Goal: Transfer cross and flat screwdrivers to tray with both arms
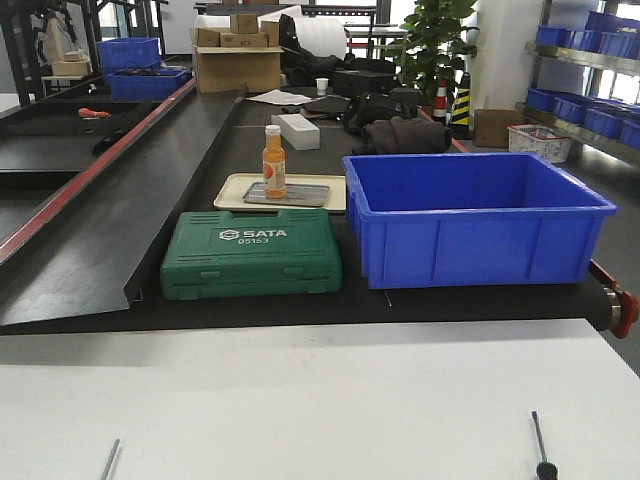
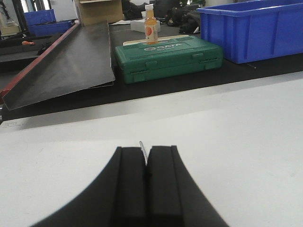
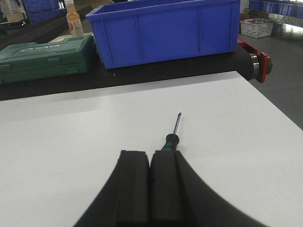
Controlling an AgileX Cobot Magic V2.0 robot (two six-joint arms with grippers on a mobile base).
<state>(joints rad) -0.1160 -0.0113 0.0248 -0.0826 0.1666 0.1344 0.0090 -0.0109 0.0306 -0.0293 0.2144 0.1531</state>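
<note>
Left pincer (image 2: 144,150): fingers are sitting together. A thin metal shaft (image 2: 142,147) is showing in the notch at their seam and tilting slightly left. I cannot tell whether it is pinched or only lying beneath. The handle is hidden.

Right pincer (image 3: 149,153): fingers are sitting together, with nothing visible between them. The second screwdriver (image 3: 171,137) is lying flat on the white worktop (image 3: 71,142) just ahead. Its black-and-green handle is meeting the tip of the right-hand finger and its shaft is pointing away toward the bin. Tip type is not readable on either tool.

Front view: both tools are lying at the near edge of the worktop, the shaft (image 1: 110,458) at left and the handled one (image 1: 541,447) at right, well apart. Bare white surface is lying between them and ahead of them.

Edges: the worktop's far edge is butting a black belt. Its right edge is dropping to the floor, near a red roller end cap (image 3: 263,64). A slanted black ramp (image 1: 110,240) is closing off the left.

On the belt, a green case (image 1: 250,255) is lying just beside a deep blue bin (image 1: 470,225). Behind the case, an orange bottle (image 1: 274,160) is standing upright on a beige tray (image 1: 228,192).

Writing: the case lid is reading "SATA 05163". The bottle label is too small to read.
</note>
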